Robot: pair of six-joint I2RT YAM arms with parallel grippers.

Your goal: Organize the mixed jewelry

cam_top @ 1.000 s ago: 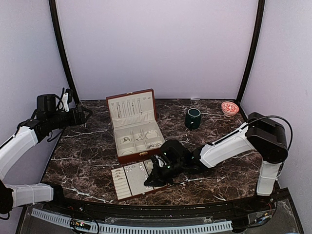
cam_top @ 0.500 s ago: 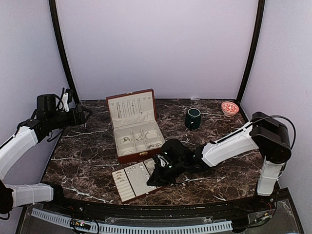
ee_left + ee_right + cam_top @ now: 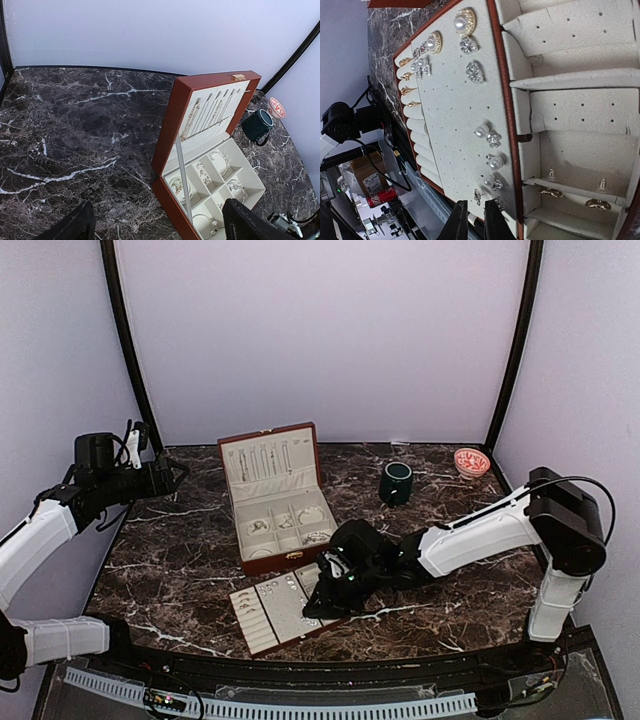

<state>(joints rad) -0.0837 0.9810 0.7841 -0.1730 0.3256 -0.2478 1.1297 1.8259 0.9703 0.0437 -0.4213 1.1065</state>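
The mixed jewelry sits in two places. Chains and bracelets fill the open reddish-brown box (image 3: 262, 562) (image 3: 172, 120). Pearl and sparkly earrings (image 3: 490, 135) are pinned to the cream pad of a flat tray (image 3: 262, 618) (image 3: 455, 110) in front of the box. My right gripper (image 3: 312, 608) (image 3: 475, 207) hovers over the tray's near end, its fingers a narrow gap apart, beside a small silvery earring (image 3: 479, 196) on the pad. My left gripper (image 3: 180, 472) (image 3: 157, 210) hangs wide open over the table's far left, holding nothing.
A dark green mug (image 3: 396, 483) (image 3: 257, 125) stands right of the box. A small pink patterned bowl (image 3: 471, 461) (image 3: 276, 106) sits at the back right corner. The tray's side compartments hold small gold pieces (image 3: 597, 203). Ring rolls (image 3: 415, 125) line the tray's left side.
The right gripper's fingers have parted slightly from shut, and the right arm has shifted a little to the right. The left arm has not moved.
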